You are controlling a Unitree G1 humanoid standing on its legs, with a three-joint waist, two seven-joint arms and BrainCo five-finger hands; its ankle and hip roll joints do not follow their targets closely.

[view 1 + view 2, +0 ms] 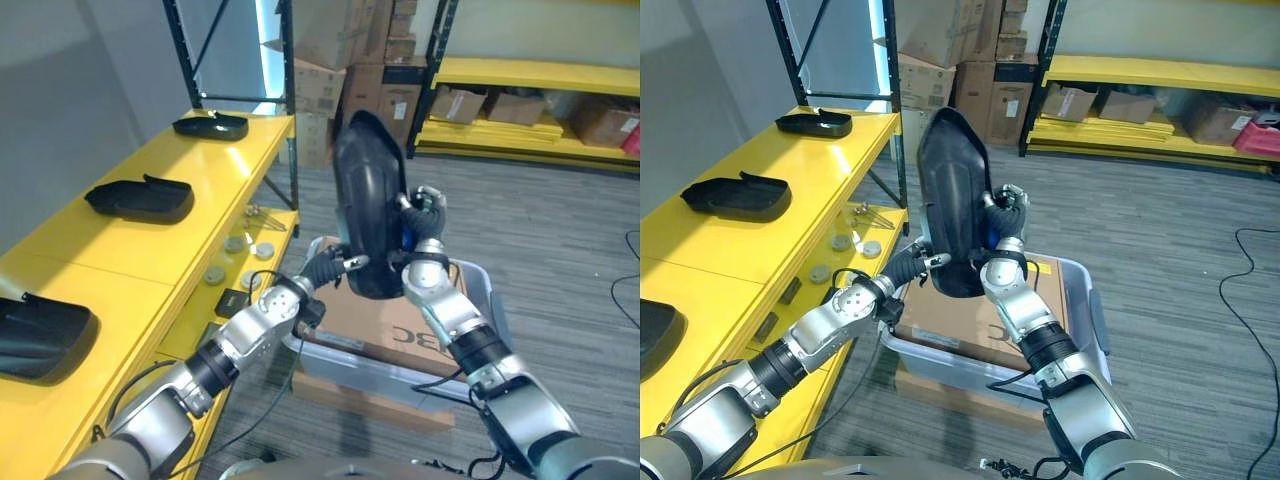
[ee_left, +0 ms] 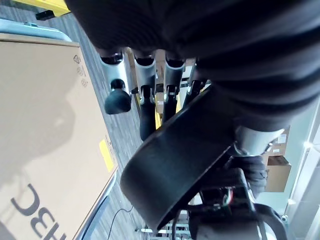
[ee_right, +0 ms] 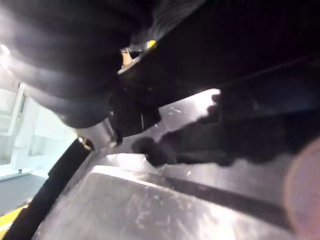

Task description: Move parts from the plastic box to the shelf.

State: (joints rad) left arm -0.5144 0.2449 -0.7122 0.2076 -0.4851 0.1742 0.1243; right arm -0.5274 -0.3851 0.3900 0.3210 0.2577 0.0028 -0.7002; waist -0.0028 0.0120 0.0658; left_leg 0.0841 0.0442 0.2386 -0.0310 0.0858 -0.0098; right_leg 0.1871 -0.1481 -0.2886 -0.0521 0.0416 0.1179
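Observation:
A large black plastic part [image 1: 365,190] stands upright in the air above the grey plastic box [image 1: 487,292]. My right hand [image 1: 425,215] is curled round its right edge, shut on it. My left hand [image 1: 335,265] reaches in from the lower left, and its fairly straight fingers [image 2: 145,85] rest against the part's [image 2: 175,165] lower edge. The yellow shelf [image 1: 150,250] runs along the left. Three similar black parts lie on it: one far [image 1: 212,125], one in the middle [image 1: 140,198] and one near [image 1: 40,340].
A brown cardboard box [image 1: 370,325] lies inside the plastic box. Small round discs [image 1: 235,245] sit on the lower yellow shelf level. A black rack post [image 1: 290,110] stands at the shelf's far end, with stacked cartons [image 1: 330,80] behind. Another yellow rack [image 1: 540,75] lines the back right.

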